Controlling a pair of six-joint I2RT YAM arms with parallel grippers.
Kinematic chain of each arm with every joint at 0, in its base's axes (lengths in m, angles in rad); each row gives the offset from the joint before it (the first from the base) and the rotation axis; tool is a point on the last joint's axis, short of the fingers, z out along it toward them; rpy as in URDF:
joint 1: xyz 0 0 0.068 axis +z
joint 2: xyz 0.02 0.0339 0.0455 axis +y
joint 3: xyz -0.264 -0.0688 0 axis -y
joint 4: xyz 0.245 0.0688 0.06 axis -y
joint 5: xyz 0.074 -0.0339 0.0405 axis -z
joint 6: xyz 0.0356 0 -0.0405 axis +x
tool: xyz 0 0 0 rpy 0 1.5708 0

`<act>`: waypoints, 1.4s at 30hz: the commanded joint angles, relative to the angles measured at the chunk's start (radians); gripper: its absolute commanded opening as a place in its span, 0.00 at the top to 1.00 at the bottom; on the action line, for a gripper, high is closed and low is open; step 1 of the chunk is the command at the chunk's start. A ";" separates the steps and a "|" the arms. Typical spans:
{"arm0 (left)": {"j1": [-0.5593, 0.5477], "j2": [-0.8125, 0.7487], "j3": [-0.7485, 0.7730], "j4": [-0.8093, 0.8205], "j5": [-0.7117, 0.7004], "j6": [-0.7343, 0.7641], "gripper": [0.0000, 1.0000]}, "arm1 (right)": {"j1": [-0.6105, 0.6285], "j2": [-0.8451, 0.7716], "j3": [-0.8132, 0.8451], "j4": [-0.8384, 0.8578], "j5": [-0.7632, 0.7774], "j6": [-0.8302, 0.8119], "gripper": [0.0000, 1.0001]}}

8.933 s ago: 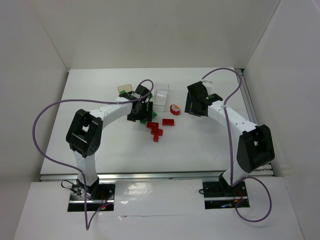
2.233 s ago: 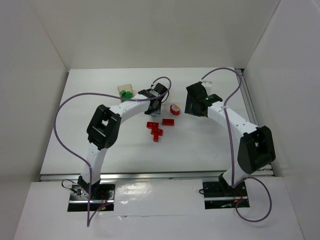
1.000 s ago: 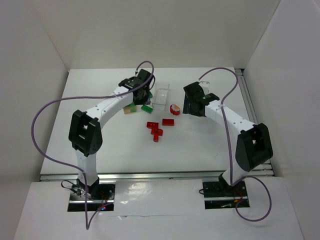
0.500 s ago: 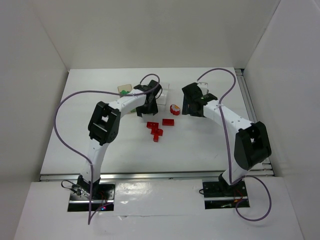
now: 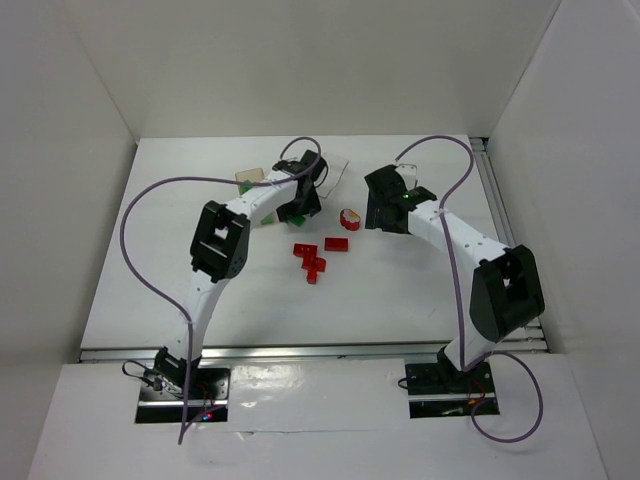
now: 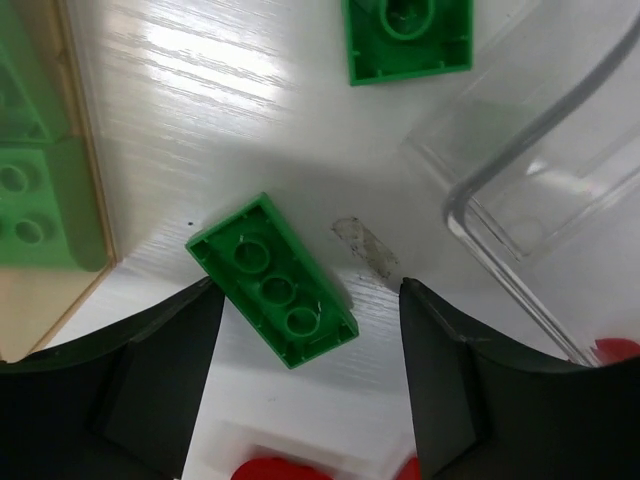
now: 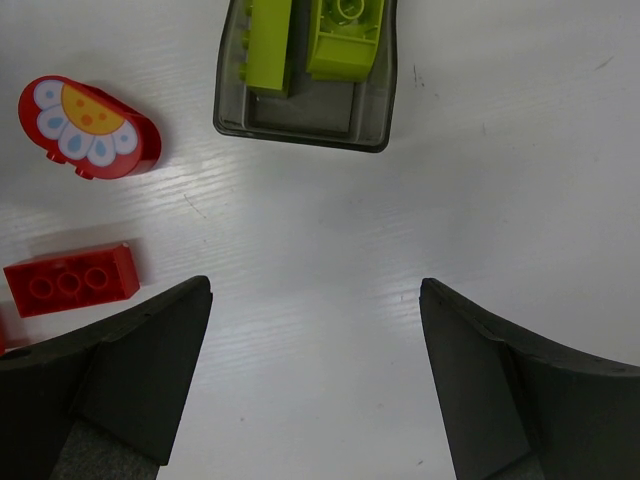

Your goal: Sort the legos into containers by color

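Observation:
My left gripper [image 6: 307,292] is open, low over the table, with a dark green brick [image 6: 272,280] lying loose between its fingers. A second green brick [image 6: 408,35] lies further ahead. A clear container [image 6: 530,190] is to the right, and a tinted container [image 6: 40,150] holding green bricks is to the left. My right gripper [image 7: 315,290] is open and empty over bare table. Ahead of it stands a small container [image 7: 300,115] with yellow-green bricks [image 7: 345,35]. In the top view the left gripper [image 5: 300,198] and right gripper [image 5: 385,212] flank several red bricks [image 5: 311,258].
A red oval piece with a flower print [image 7: 90,128] and a red brick [image 7: 70,281] lie left of the right gripper. Red pieces [image 6: 270,468] lie just under the left gripper. White walls enclose the table on three sides.
The left arm has swung back and forth round the containers and now sits slightly farther back. The clear container has turned and shifted. The right arm has barely moved.

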 commanded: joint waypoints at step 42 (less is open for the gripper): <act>0.203 -0.242 -0.038 -0.007 -0.101 0.237 0.18 | 0.018 -0.027 0.044 -0.033 0.046 -0.005 0.08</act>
